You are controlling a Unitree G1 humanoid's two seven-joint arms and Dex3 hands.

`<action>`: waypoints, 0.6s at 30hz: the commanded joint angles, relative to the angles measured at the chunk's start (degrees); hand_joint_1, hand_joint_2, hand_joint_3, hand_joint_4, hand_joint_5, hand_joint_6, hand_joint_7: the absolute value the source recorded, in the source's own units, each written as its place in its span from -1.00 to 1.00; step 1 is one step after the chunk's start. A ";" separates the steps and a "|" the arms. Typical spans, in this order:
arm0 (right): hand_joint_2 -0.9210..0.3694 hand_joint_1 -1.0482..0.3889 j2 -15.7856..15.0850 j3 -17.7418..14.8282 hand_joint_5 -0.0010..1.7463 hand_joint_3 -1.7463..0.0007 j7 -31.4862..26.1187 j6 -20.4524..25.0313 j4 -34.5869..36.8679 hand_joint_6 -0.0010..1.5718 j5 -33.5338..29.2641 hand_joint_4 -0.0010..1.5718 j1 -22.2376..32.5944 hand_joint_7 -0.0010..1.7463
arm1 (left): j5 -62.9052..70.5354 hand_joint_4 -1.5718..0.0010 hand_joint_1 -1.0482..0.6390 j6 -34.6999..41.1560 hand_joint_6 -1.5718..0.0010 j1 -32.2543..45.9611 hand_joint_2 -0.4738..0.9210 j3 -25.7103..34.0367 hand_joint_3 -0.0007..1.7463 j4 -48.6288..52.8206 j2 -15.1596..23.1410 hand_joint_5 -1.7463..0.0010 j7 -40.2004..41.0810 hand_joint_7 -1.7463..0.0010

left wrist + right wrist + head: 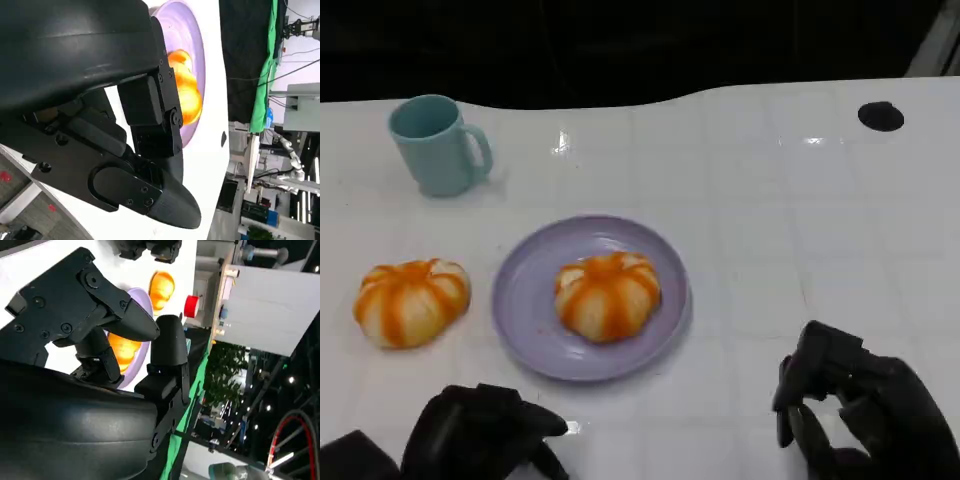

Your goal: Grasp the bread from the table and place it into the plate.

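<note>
Surfaces in front of me

My tabletop (800,230) is glossy white, the plate (525,300) smooth satin lavender, the bread (608,295) soft and matt; my right robot hand (855,410) is matt black plastic.

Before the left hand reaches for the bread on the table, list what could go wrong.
1. The plate already holds one bread in its middle, so a second may be dropped on top or roll off the rim.
2. The bread on the table lies close beside the plate; the left hand could nudge the plate while closing on it.
3. The cup stands just beyond that bread and could be tipped by an overreach.
</note>
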 commanded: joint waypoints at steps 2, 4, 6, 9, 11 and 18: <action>-0.25 0.08 0.76 -1.21 1.00 -0.56 0.27 0.00 1.38 -0.22 2.30 0.06 -0.01 1.00 | -0.58 -0.84 -1.00 -0.18 -1.00 -0.19 0.89 0.74 -1.00 0.34 1.30 0.18 -0.80 0.79; -0.25 0.07 0.84 -1.38 1.00 -0.56 0.43 0.08 1.53 -0.21 2.69 0.06 -0.13 1.00 | -0.80 -0.84 -1.00 0.35 -1.00 -0.19 0.89 0.80 -1.00 0.14 1.35 0.18 -0.85 0.79; -0.26 0.05 0.84 -1.50 1.00 -0.54 0.48 0.06 1.55 -0.20 2.71 0.06 -0.21 1.00 | -0.87 -0.84 -1.00 0.51 -1.00 -0.15 0.88 0.82 -1.00 -0.02 1.40 0.18 -0.84 0.79; -0.25 0.04 0.87 -1.56 1.00 -0.53 0.47 0.16 1.40 -0.19 2.66 0.07 -0.18 1.00 | -0.68 -0.85 -1.00 0.76 -1.00 -0.07 0.88 0.80 -1.00 -0.27 1.52 0.19 -0.56 0.79; -0.24 0.04 1.02 -1.53 1.00 -0.53 0.71 0.08 1.48 -0.18 3.07 0.09 -0.23 1.00 | -0.82 -0.85 -1.00 0.96 -1.00 -0.04 0.88 0.85 -1.00 -0.34 1.52 0.19 -0.61 0.79; -0.23 0.05 1.47 -1.77 1.00 -0.54 1.13 0.30 1.74 -0.16 3.58 0.11 -0.49 1.00 | -0.71 -0.85 -1.00 0.98 -1.00 -0.16 0.88 0.91 -1.00 -0.20 1.69 0.19 -0.80 0.79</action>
